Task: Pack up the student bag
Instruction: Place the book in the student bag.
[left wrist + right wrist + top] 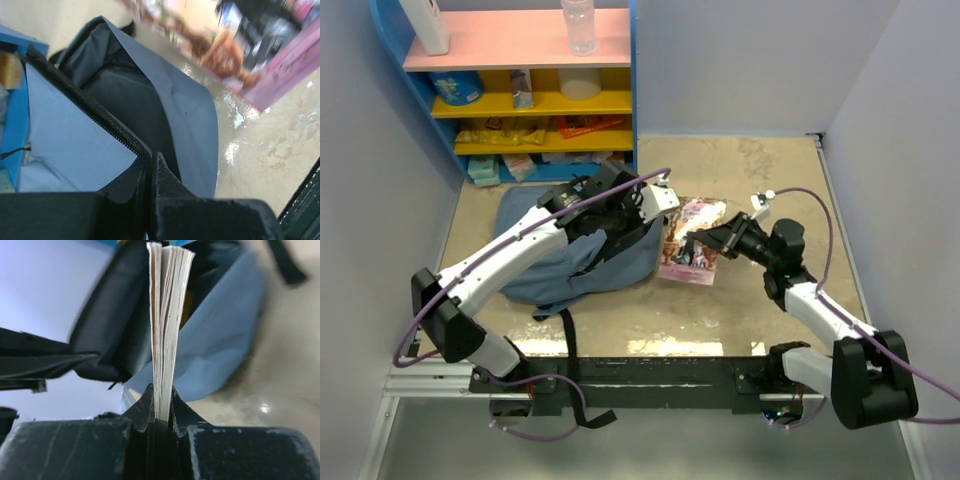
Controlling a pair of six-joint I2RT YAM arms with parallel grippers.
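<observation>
Student bag [605, 265] is lying on its side on the left half of the table [760, 170], just in front of the blue shelf unit [520, 90], with its black straps trailing towards the near edge. Its mouth is gaping open, showing the dark grey lining.

From where I am standing, the left gripper [642, 212] is reaching over the top of the bag and pinching the zippered rim. In the left wrist view its fingers [152, 160] are pressing together on that black edge, with the slate-blue flap [185, 110] hanging away to the right.

The right gripper [720, 238] is clamping a thin book [688, 245] with a pink, picture-covered front. The book is sitting just beside the bag's right side, tilting towards the opening. Seen from the right wrist, the jaws [161, 395] are squeezing the page block [167, 315] edge-on, and the pages are fanning slightly at the far end, with the bag [225, 340] lying behind them.
</observation>
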